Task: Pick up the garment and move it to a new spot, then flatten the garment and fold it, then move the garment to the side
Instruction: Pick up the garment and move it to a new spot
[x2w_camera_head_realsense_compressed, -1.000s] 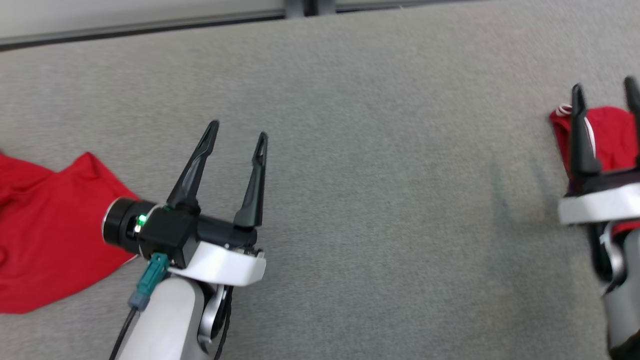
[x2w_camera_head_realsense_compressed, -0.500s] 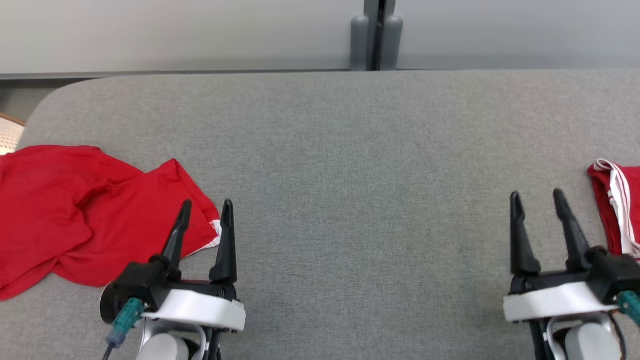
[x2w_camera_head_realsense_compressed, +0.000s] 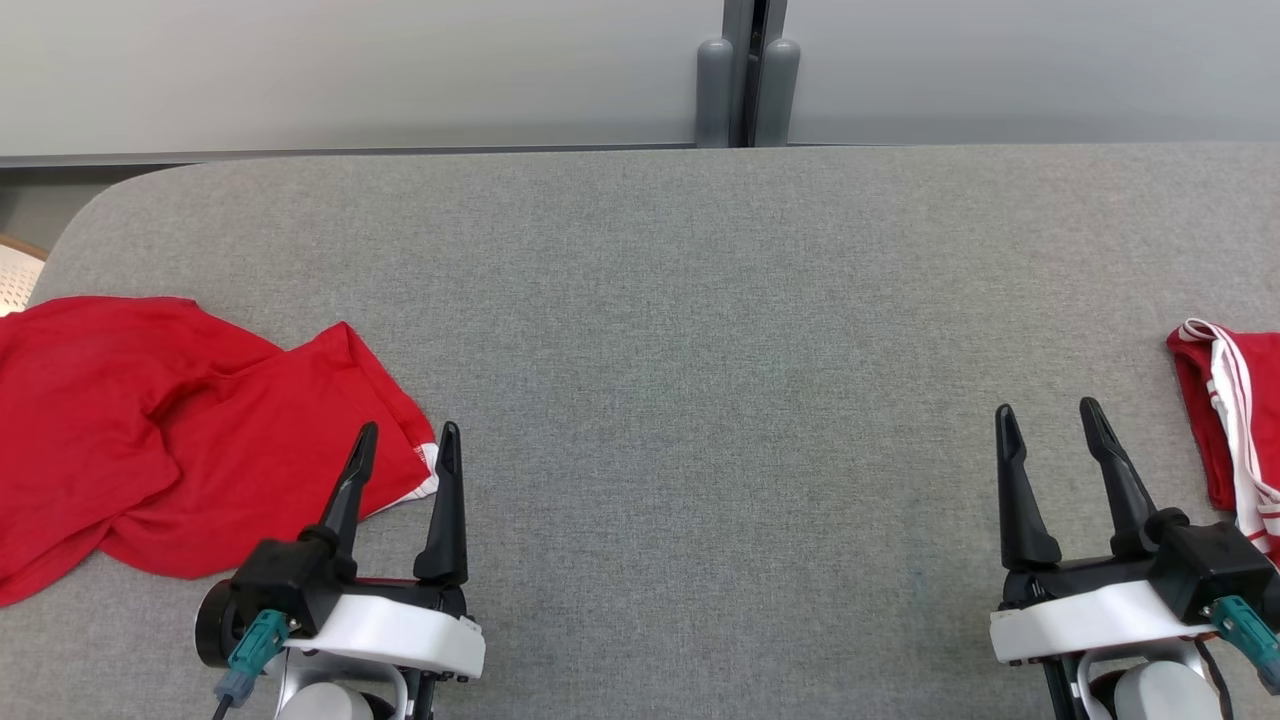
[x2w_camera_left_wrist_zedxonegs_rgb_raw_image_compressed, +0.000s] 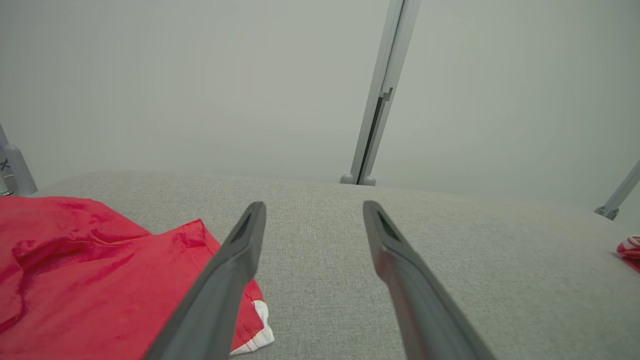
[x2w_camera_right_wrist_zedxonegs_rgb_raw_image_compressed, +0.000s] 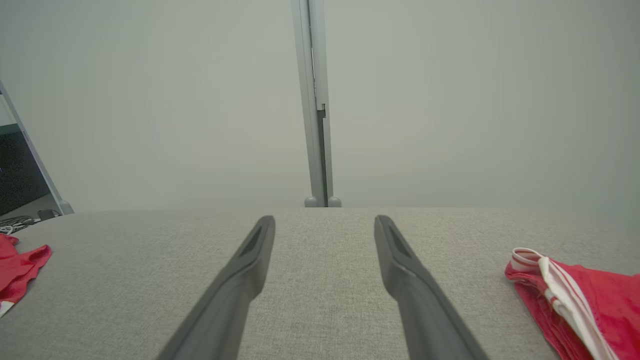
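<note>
My left gripper (x2w_camera_head_realsense_compressed: 409, 430) and right gripper (x2w_camera_head_realsense_compressed: 1046, 407), long black tapered fingers (x2w_camera_head_realsense_compressed: 443, 510), white wrist shells (x2w_camera_head_realsense_compressed: 400, 628), teal cable connectors (x2w_camera_head_realsense_compressed: 256, 642), pale grey forearms (x2w_camera_head_realsense_compressed: 318, 704)

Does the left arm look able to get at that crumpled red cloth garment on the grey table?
Probably yes: the open left gripper sits beside the crumpled red cloth garment, its hem at the fingertips, nothing between them.

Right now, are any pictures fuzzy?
Head view: sharp, the table's weave and the big red cloth are crisp, light even. Left wrist view: the fingers blur toward the bottom edge. Right wrist view: same, fingers soft up close.
</note>
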